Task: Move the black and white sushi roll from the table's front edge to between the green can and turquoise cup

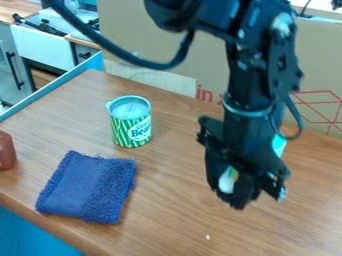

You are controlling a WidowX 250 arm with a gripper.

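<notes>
The black gripper (257, 194) hangs over the right half of the wooden table. Something white and green (228, 180) shows through the gripper's dark parts; whether it is held or lies behind cannot be told. A turquoise patch (279, 145) peeks out right of the wrist, mostly hidden by the arm. Left of the gripper and farther back, a green-and-white striped can (131, 121) with a pale lid stands upright. A folded blue cloth (89, 186) lies flat in front of the can, to the left.
A reddish-brown object (6, 150) sits at the table's left edge. Cardboard (200, 60) stands upright along the back of the table (175, 220). A small white speck (208, 237) lies near the front. Beyond the blue left rim is a toy kitchen counter (44, 46).
</notes>
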